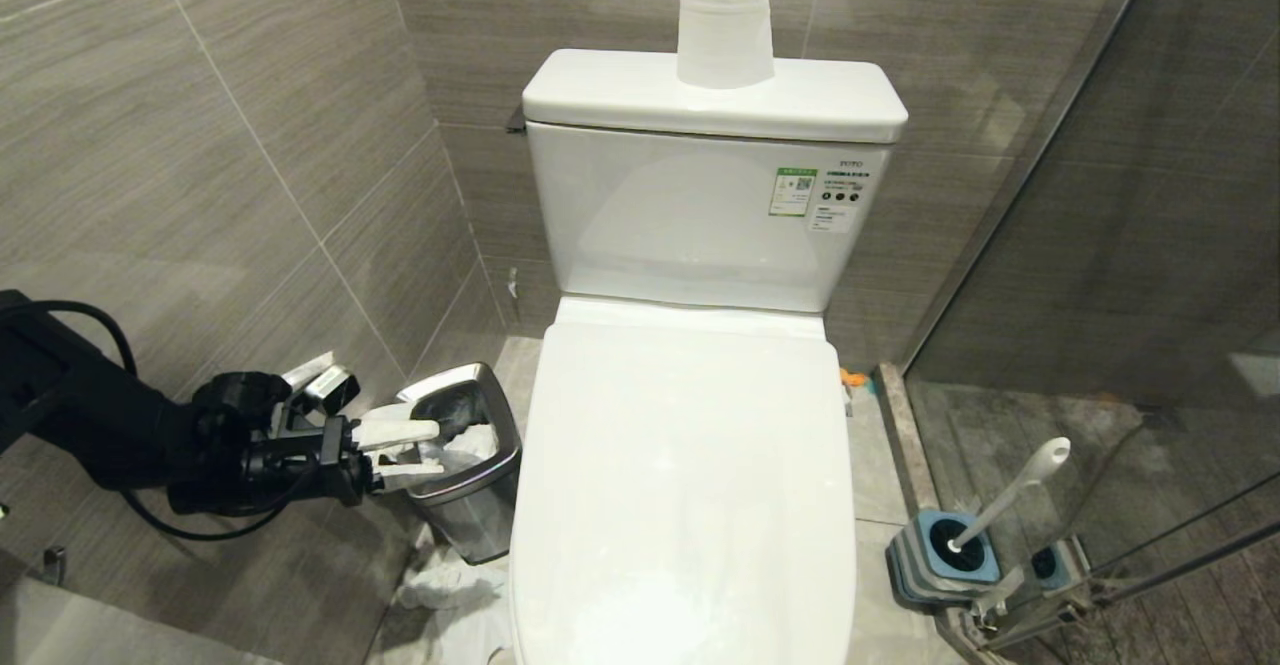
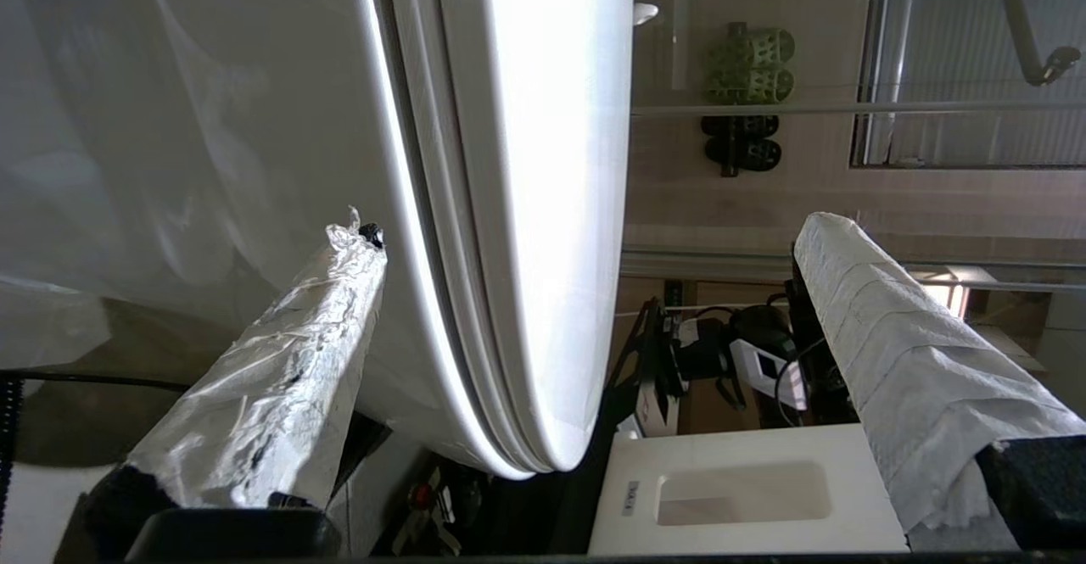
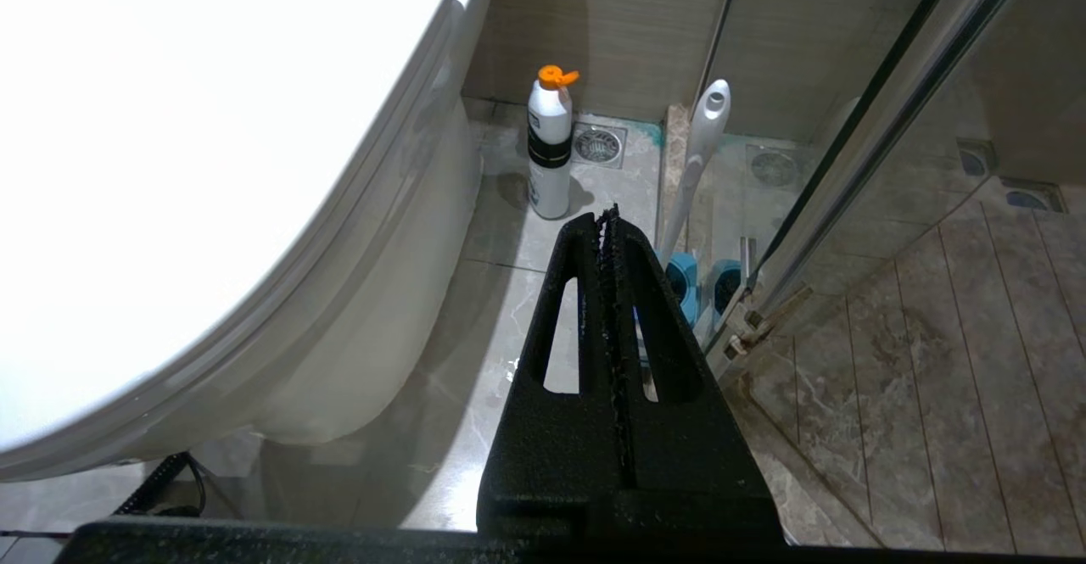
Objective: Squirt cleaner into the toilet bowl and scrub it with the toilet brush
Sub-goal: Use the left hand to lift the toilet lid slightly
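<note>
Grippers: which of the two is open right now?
The left gripper, beside the steel bin left of the toilet: its paper-wrapped fingers stand wide apart. The right gripper has its black fingers pressed together, empty.

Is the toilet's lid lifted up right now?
No, the white lid lies flat and shut over the bowl in the head view, hiding the inside completely.
</note>
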